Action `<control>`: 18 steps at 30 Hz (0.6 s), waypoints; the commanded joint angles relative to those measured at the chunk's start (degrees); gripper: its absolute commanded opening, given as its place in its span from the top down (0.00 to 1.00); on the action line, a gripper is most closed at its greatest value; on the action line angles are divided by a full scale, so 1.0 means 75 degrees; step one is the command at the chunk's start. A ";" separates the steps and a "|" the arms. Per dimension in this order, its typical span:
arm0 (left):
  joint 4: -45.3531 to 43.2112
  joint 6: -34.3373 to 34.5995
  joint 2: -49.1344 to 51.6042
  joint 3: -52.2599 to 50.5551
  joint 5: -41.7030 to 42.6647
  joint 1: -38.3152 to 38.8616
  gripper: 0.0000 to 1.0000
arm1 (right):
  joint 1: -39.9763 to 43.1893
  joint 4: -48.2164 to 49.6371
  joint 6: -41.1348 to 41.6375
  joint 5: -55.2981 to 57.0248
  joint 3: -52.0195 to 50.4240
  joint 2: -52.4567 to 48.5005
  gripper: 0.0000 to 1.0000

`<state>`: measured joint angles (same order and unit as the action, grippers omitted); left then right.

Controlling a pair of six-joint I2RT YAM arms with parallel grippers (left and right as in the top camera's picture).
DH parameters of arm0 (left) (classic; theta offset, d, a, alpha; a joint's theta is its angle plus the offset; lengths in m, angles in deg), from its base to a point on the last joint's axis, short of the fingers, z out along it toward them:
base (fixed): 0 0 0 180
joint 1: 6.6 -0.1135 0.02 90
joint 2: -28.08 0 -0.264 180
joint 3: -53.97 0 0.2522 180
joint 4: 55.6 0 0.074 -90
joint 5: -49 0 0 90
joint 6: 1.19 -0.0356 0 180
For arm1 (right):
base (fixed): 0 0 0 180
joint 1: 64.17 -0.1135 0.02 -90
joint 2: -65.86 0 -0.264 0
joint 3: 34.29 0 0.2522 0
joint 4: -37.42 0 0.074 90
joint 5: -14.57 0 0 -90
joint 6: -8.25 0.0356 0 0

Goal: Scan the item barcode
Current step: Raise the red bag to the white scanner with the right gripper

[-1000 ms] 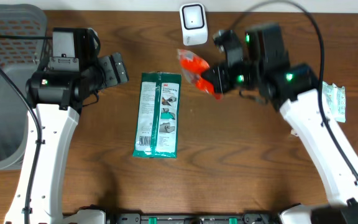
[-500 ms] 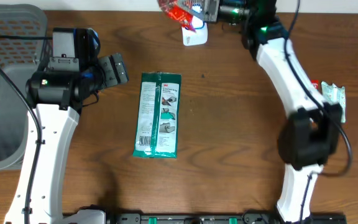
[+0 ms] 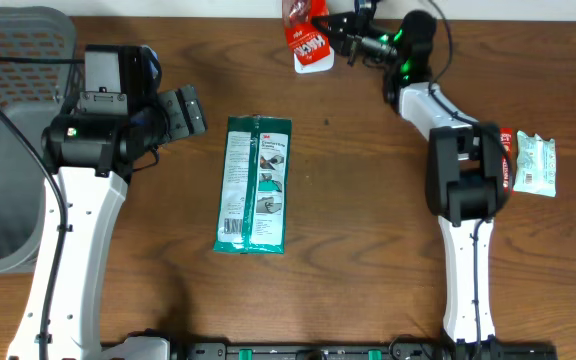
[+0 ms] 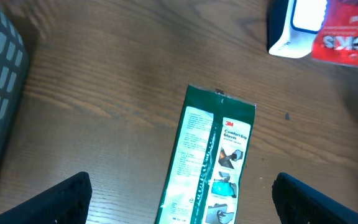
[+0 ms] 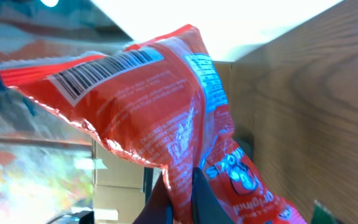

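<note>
One barcode matters: with our right gripper clamped on the red packet, we need it squarely facing the scanner.

Two white arms, black joints.
I see white shells on my left arm and right arm, black motor housings, black cables trailing along both, green lights on the right one, a black left gripper.
</note>
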<state>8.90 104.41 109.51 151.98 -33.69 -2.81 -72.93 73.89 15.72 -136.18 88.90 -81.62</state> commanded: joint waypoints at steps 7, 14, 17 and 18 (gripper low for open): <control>0.0000 -0.0076 -0.0012 0.0012 -0.0044 -0.0032 0.07 | -0.0026 0.1052 0.2022 0.1177 0.0093 -0.0863 0.99; 0.0000 -0.0073 -0.0012 0.0012 -0.0044 -0.0032 0.07 | -0.0052 0.0918 0.1792 0.1087 0.0070 -0.0985 0.99; 0.0000 -0.0073 -0.0012 0.0012 -0.0044 -0.0032 0.07 | -0.0082 0.0653 0.1492 0.0909 0.0064 -0.0985 0.99; 0.0000 -0.0076 -0.0012 0.0012 -0.0044 -0.0032 0.07 | -0.0105 0.0545 0.1352 0.0839 0.0064 -0.0985 0.99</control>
<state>8.90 104.41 109.51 151.98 -33.69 -2.81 -72.97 78.77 28.94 -129.05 88.90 -88.22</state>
